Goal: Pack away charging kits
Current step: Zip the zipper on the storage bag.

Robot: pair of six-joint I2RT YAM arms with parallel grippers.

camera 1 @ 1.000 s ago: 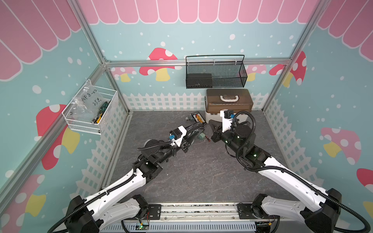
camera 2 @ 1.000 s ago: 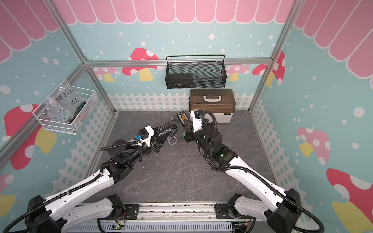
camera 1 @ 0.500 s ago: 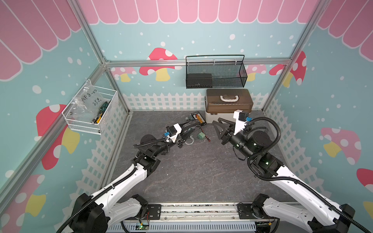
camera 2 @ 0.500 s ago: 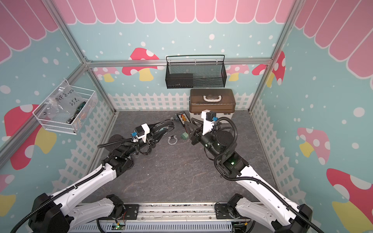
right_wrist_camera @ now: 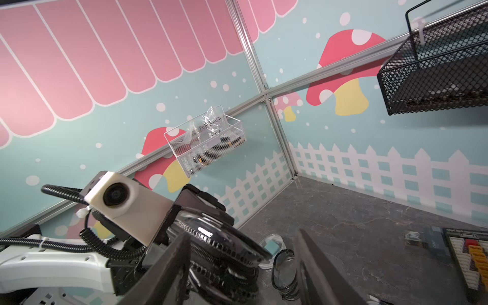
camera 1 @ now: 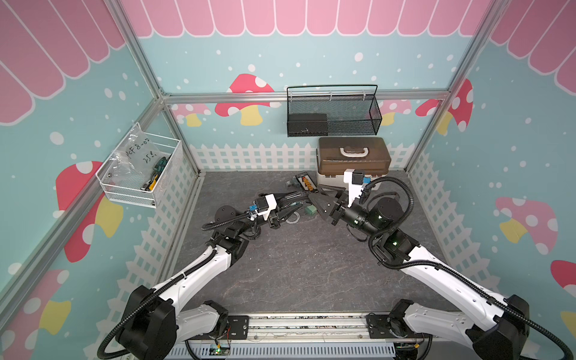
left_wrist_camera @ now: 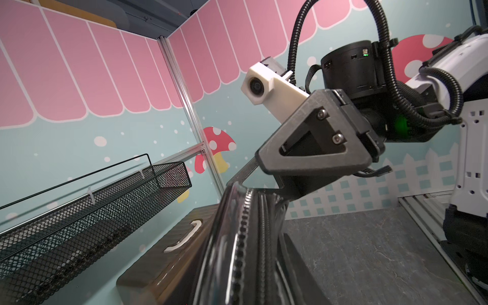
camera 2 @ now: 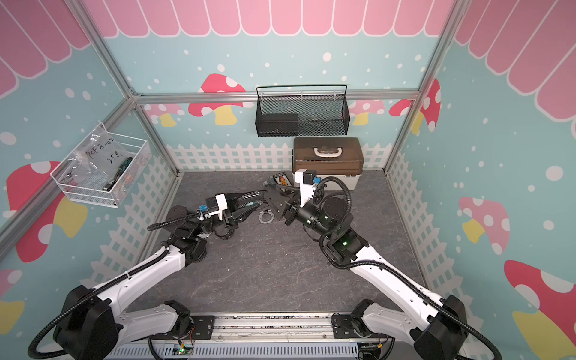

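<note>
We see a round black zip pouch [right_wrist_camera: 219, 237] with bumpy zipper teeth along its edge and a shiny clear side. The left gripper [camera 1: 286, 203] is clamped on it and holds it up off the floor. The right gripper [camera 1: 322, 199] is let go. Its two flat, dark, pointy fingers [right_wrist_camera: 169, 264] are spread wide with nothing gripped between them. It sits right at the tip of the pouch, and we cannot tell if it touches.

The charging kit lies on the floor below where the two grippers meet. A small teal cube plug [camera 1: 310, 210] sits just beside a thin white cable coil [camera 2: 265, 217]. A thin black cable coil [right_wrist_camera: 285, 269], wound in a ring, lies close by.

Farther back lies a flat black board [camera 1: 304, 181] with rows of orange bits. Just beside it stands a big white box [camera 1: 374, 152] with a smooth brown lid, shut.

The floor [camera 1: 296, 274] is a gray mat that looks like cracked stone. The walls are teal with white dots, red mushrooms, a white fence and pink scallops on top, and silver metal bars run along them. A black mesh basket [camera 1: 333, 115] hangs on the back wall above the box. A white wire basket [camera 1: 140, 177] on the side wall holds a crinkly clear bag.
</note>
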